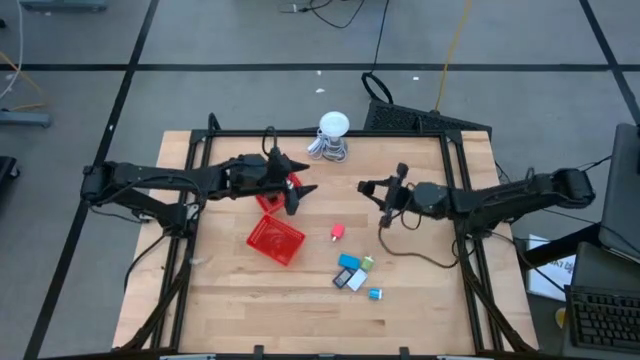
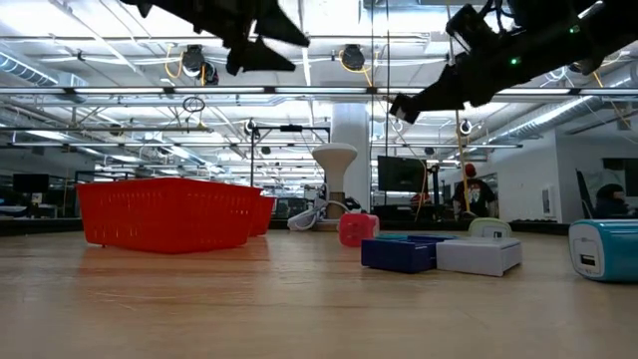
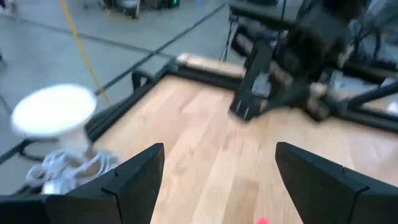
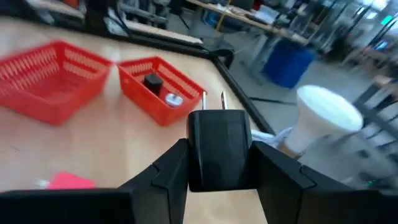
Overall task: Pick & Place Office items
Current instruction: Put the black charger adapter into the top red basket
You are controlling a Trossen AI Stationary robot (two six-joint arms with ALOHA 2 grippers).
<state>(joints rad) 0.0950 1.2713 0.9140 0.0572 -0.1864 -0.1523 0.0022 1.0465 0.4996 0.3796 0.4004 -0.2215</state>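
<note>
Pale wooden boards form the table (image 1: 230,290), framed by dark rails on a grey floor. From above, the left gripper (image 1: 300,190) hangs with its fingers spread wide and empty over the farther red basket, while the right gripper (image 1: 383,205) is raised over bare wood, clamped on a black plug-like block (image 4: 219,148) with two metal prongs; the right wrist view shows this grip best. That view also reveals a black piece (image 4: 152,81) and a small pale piece (image 4: 173,99) lying inside that basket, which the overhead picture hides under the left arm. A second red basket (image 1: 275,240) sits just beside the first. Near it lies a pink-red piece (image 1: 337,233), and further toward the front edge a cluster: a light blue piece (image 1: 349,262), a green-and-white one (image 1: 367,264), dark and white blocks (image 1: 349,279), and a small blue piece (image 1: 375,294) apart. A white round-headed gadget (image 1: 333,137) with coiled cable stands at the back edge between the arms. The table-level view shows an open workshop behind.
</note>
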